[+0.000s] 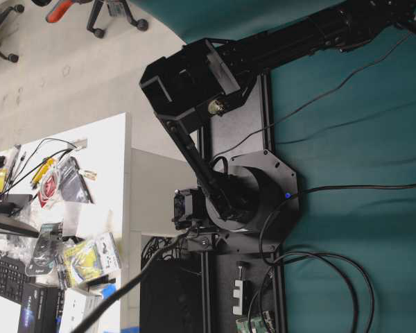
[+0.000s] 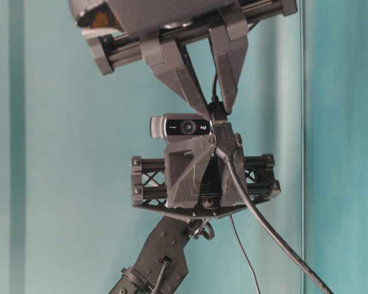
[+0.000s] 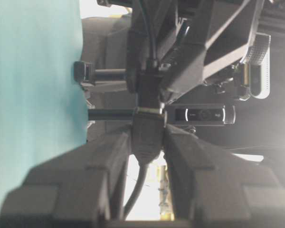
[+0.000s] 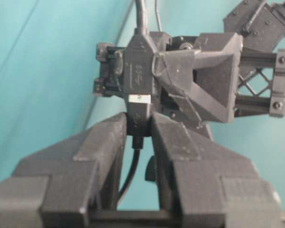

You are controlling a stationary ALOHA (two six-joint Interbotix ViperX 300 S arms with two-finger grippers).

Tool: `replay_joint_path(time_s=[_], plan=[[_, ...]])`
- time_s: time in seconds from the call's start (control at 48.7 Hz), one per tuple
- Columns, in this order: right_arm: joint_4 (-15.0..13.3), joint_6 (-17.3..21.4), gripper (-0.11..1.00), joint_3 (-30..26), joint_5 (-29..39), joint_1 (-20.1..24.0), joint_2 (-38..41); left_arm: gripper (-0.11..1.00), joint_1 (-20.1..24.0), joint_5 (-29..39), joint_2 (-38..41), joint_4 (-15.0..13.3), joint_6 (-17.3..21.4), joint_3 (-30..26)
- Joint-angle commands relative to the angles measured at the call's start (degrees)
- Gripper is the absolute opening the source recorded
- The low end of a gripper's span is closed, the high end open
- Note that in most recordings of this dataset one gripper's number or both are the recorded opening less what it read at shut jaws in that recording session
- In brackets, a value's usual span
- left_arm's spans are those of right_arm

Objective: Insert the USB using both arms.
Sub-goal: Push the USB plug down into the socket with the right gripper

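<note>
Teal cloth surface, cluttered white desk beside.

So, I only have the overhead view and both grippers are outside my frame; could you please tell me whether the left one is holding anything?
Observer: Yes, the left gripper is shut on a black USB plug with a thick cable.
Operator: Thank you. And the right one?
Observer: The right gripper is shut on a smaller connector that trails a thin cable.
Operator: Are the two parts lined up?
Observer: In the right wrist view they meet end to end, in line. I cannot tell whether they are fully seated.
</note>
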Motion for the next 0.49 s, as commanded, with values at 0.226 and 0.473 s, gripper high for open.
replay_joint_path(time_s=[0.226,0.473], plan=[[-0.5,-0.2,0.2,-3.6,-3.2,1.1,0.4,0.3,1.1,-0.2,0.0,-0.3,-0.6,-3.3],[-0.5,-0.2,0.2,-3.9,-5.0,1.4,0.4,0.28,1.3,0.5,0.5,-0.1,-0.5,-3.5]])
